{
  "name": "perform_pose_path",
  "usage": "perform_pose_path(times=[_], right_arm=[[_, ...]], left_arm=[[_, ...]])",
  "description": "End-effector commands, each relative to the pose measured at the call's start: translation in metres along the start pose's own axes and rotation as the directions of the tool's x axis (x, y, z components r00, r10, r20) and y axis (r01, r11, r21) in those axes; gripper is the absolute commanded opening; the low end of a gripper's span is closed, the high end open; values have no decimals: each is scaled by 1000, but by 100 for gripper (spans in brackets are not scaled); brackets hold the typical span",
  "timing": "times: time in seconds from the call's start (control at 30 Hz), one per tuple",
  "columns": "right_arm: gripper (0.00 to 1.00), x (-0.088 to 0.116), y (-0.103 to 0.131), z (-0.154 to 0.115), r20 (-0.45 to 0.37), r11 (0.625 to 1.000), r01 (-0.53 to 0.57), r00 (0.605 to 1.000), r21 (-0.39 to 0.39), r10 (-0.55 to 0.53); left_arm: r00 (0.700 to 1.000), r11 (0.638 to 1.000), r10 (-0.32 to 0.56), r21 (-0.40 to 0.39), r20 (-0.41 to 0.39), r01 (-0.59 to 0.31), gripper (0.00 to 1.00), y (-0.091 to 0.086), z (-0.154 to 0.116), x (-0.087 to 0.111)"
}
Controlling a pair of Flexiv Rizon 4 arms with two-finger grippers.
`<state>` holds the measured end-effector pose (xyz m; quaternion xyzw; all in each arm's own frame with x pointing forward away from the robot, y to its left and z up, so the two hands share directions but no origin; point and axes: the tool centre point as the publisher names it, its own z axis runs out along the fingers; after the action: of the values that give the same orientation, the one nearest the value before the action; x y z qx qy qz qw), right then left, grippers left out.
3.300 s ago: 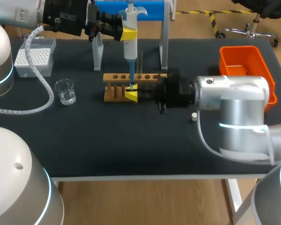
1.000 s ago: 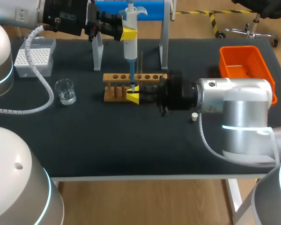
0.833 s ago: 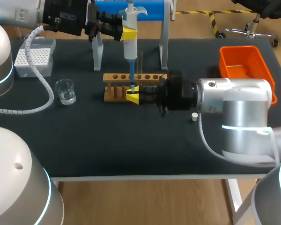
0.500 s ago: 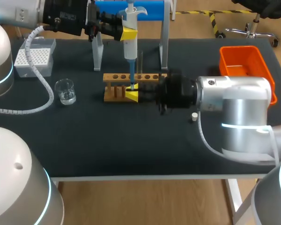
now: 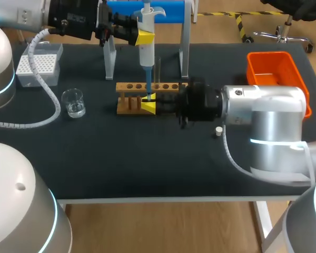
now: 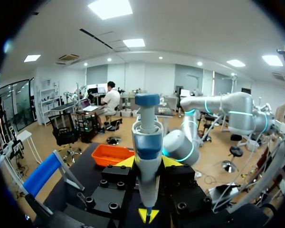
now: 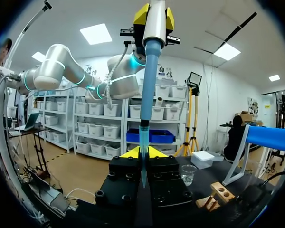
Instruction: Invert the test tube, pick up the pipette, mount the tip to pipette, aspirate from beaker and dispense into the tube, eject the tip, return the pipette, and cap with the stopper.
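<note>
Black matting covers the table [image 5: 121, 158], and just in front of the light wooden test-tube rack [image 5: 130, 87] the two arms meet. The left gripper [image 6: 149, 162] is clamped on the body of the white-and-blue pipette [image 5: 146, 52], one yellow fingertip on each side. The right gripper [image 5: 148, 107] looks closed on the small clear pipette tip, its fingers nearly together around it.

The pipette stands upright. Its long axis is vertical, with the plunger at the top and the slim blue shaft [image 7: 144, 135] pointing straight down. The shaft's end sits at the right gripper's fingertips, where the clear tip's mouth appears to be. The clear tip seems upright too, though little of it shows.

Judging by this, the step in hand is mounting the tip on the pipette. To do it well, the pipette should be held plumb, with its shaft centred in the tip's mouth rather than pressed against the rim. The right arm should hold the tip steady while the shaft goes in. Afterwards the tip should lift straight up before any sideways travel.

The small glass beaker [image 5: 73, 103] stands well to the left, and the little white stopper [image 5: 218, 130] lies beside the right arm.
</note>
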<state>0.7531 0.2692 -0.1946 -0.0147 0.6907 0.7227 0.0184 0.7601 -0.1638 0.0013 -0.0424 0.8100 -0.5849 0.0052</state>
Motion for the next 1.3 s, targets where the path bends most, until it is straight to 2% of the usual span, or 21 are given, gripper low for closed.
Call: perform_pose_path(times=[0.03, 0.47, 0.83, 1.03, 1.1, 1.13, 1.3], right_arm=[[0, 0, 5, -1, 0, 1000, -6, 1000, -4, 6], [0, 1, 7, 0, 9, 999, -30, 1000, -15, 30], [0, -1, 25, -2, 29, 999, -34, 999, -30, 35], [0, -1, 26, -2, 25, 999, -33, 999, -33, 33], [59, -1, 24, -2, 23, 999, -35, 999, -30, 35], [100, -1, 23, -2, 22, 999, -35, 999, -26, 36], [100, 1, 15, -4, 6, 999, -46, 999, -20, 46]], left_arm=[[1000, 1000, 0, -2, -1, 0, 0, 1, -1, 0], [1000, 1000, 0, -2, -1, 0, 0, 1, -1, 0], [1000, 1000, 0, -2, -1, 0, 0, 1, -1, 0], [1000, 1000, 0, -2, -1, 0, 0, 1, -1, 0], [1000, 1000, 0, -2, -1, 0, 0, 1, -1, 0], [1000, 1000, 0, -2, -1, 0, 0, 1, -1, 0], [1000, 1000, 0, -2, -1, 0, 0, 1, -1, 0]])
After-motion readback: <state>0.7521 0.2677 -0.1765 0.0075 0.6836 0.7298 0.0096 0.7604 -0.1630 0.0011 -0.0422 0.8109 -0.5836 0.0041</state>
